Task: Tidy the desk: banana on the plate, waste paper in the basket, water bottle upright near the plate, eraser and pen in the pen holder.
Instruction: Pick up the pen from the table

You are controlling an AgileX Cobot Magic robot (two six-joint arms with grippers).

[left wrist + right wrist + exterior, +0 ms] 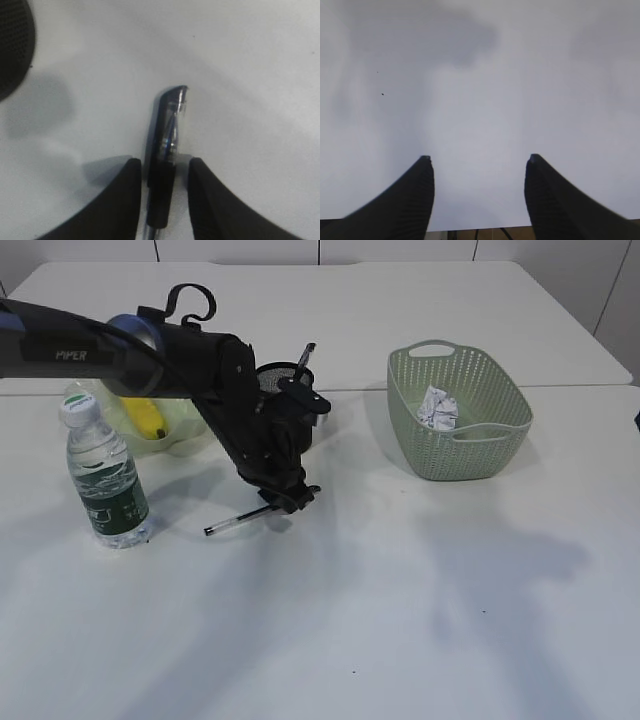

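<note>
- The left gripper (290, 502) was down on the desk (400, 620), near the middle, with one finger on each side of a pen (167, 150)
- Its fingers (120, 200) sat a small way apart, with thin gaps beside the pen, so it was hard to tell if they were really squeezing it
- The pen lay flat on the desk, its clear end sticking out to the left
- The right gripper (479, 165) was partly open over bare desk and held nothing
- The banana (147, 418) lay on the plate (190, 430) at the far left
- The water bottle (105, 475) stood upright just in front of the plate
- The waste paper (437, 407) sat inside the basket (462, 455) at the far right
- The pen holder (278, 375) stood behind the left arm, with another pen (303, 360) sticking up out of it
</note>
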